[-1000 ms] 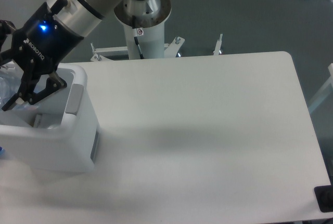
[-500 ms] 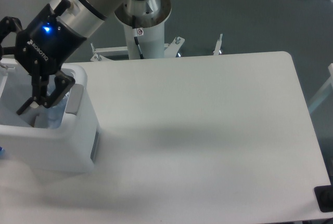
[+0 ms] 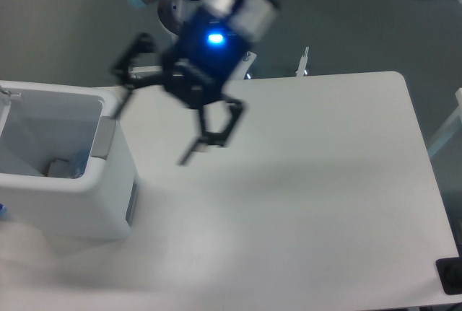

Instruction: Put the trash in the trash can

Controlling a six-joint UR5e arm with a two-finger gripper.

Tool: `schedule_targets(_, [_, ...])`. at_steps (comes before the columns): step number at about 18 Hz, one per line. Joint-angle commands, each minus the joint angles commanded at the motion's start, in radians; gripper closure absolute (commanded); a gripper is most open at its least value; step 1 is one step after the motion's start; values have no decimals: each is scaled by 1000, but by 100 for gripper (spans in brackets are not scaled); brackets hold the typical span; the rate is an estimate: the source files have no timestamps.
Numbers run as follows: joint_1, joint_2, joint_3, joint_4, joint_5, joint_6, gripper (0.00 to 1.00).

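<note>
Fixed camera, left to right: the large white boxy plastic trash can (image 3: 108, 181) holds pale, clear crumpled trash (image 3: 68, 167) at its bottom; I cannot tell the pieces apart. Right of it, over the white table (image 3: 325, 203), my black two-finger gripper (image 3: 155, 127) hangs motion-blurred, fingers spread wide, carrying nothing. I judge the drop done; I'd retreat clear of the can's rim.
</note>
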Motion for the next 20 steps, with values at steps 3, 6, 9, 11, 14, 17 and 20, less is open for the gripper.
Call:
schedule_targets(3, [74, -34, 2, 2, 0, 46, 0])
schedule_targets(6, [114, -86, 6, 0, 8, 62, 0])
schedule_targets(9, [140, -114, 23, -3, 118, 63, 0])
schedule_targets(11, [141, -121, 26, -5, 220, 63, 0])
schedule_targets(14, [138, -132, 35, -9, 322, 68, 0])
schedule_targets(17, [134, -158, 31, -8, 392, 115, 0])
schedule_targets(20, [132, -160, 17, -12, 485, 187, 0])
